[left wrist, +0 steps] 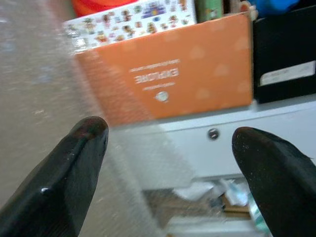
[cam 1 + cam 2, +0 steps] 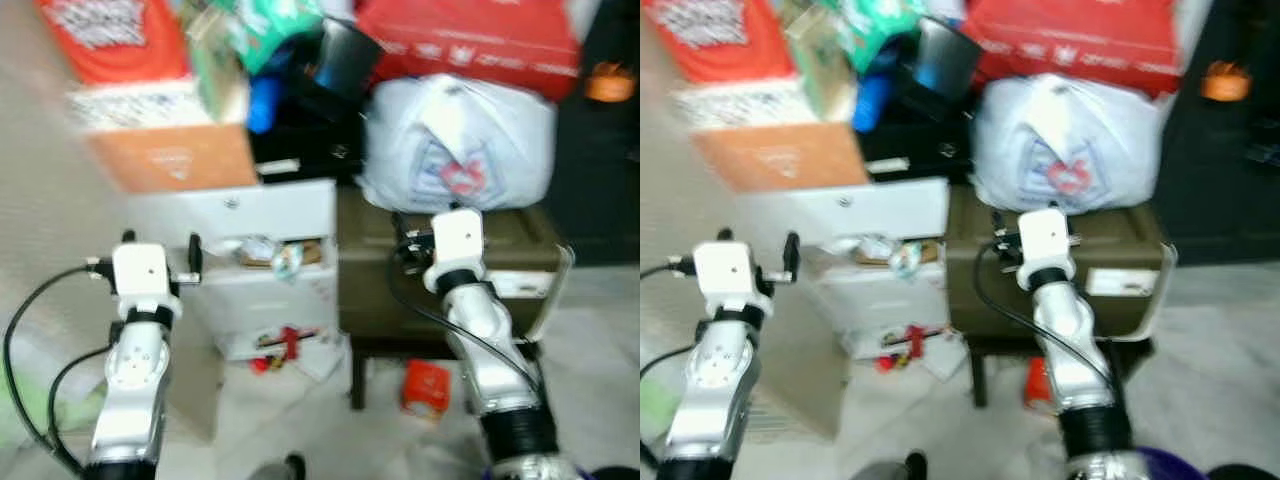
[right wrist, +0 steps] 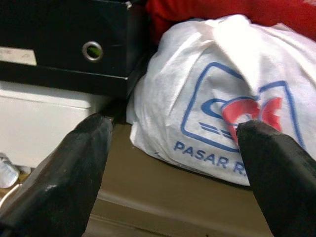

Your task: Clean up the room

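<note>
My view is blurred. A white plastic bag [image 2: 455, 140] with a blue and red logo [image 3: 232, 113] sits on an olive box [image 2: 440, 290]. Left of the olive box is a white drawer unit [image 2: 260, 215], its open drawer [image 2: 270, 255] holding crumpled litter. An orange carton [image 2: 170, 155] rests on top of the unit. My left gripper [image 1: 168, 148] is open and empty, held up facing the orange carton [image 1: 168, 79] and the drawer front. My right gripper [image 3: 173, 148] is open and empty too, raised before the bag, with a black box [image 3: 59, 39] beside it.
A red packet [image 2: 427, 388] lies on the floor under the olive box, and a small red toy [image 2: 285, 345] lies below the drawers. A big red bag [image 2: 470, 40] tops the pile. A beige wall [image 2: 40, 200] runs along my left.
</note>
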